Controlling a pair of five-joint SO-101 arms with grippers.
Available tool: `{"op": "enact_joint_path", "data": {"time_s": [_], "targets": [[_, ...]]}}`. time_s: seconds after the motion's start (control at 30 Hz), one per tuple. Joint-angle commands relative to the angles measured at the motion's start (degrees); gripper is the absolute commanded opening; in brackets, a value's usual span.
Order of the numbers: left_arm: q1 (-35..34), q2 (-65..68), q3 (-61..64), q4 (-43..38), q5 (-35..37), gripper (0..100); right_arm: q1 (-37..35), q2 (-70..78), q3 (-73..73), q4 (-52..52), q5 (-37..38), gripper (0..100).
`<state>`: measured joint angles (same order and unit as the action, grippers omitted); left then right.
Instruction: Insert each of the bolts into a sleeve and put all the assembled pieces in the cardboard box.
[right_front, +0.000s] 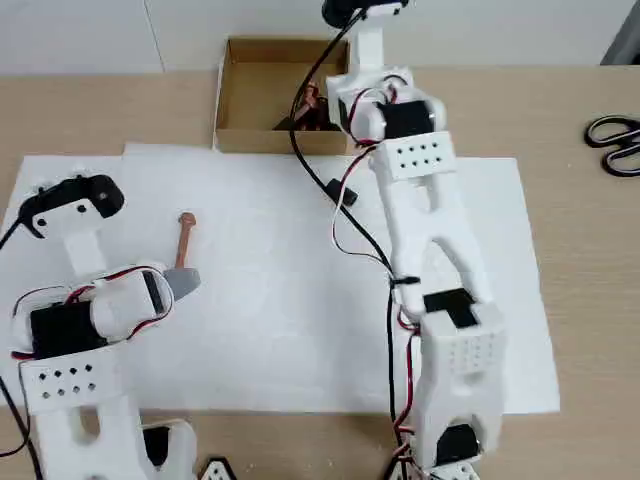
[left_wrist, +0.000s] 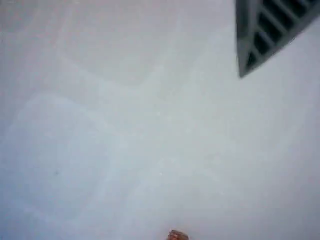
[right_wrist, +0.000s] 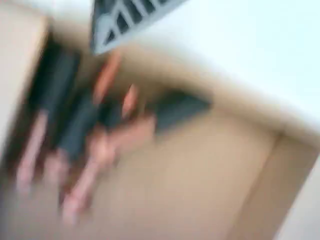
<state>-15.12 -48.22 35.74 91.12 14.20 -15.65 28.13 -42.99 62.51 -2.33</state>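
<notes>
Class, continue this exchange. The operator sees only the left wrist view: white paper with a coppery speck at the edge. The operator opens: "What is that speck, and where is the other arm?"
Observer: It is a bolt, lying loose on the white paper just beyond the left gripper.
Operator: And the other arm?
Observer: The right arm stretches across to the cardboard box at the far side.
Operator: Anything in that box?
Observer: Yes. Several assembled pieces, dark sleeves with coppery bolts, lie inside.
</notes>
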Motion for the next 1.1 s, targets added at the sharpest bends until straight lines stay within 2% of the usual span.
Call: {"op": "enact_joint_path", "data": {"time_s": [0.0, 0.27, 0.33, 0.57, 0.8, 1.07], "targets": [[-0.26, -0.53, -1.54, -0.09, 0.18, 32, 0.48, -6.29, -2.9, 13.05, -0.44, 23.1], [-0.26, -0.53, -1.54, -0.09, 0.18, 32, 0.66, -1.98, -2.64, 30.9, -0.18, 23.1], [-0.26, -0.53, -1.54, -0.09, 0.18, 32, 1.45, -0.75, -2.64, 32.66, 0.09, 23.1], [-0.26, -0.53, -1.54, -0.09, 0.18, 32, 3.12, 0.66, -2.81, 32.4, 7.47, 23.3], [-0.26, -0.53, -1.54, -0.09, 0.18, 32, -2.51, 1.36, -2.55, 28.18, 21.71, 23.1], [-0.35, -0.53, -1.54, -0.09, 0.26, 32, -3.3, 10.68, -2.9, 20.26, 24.26, 23.0]]}}
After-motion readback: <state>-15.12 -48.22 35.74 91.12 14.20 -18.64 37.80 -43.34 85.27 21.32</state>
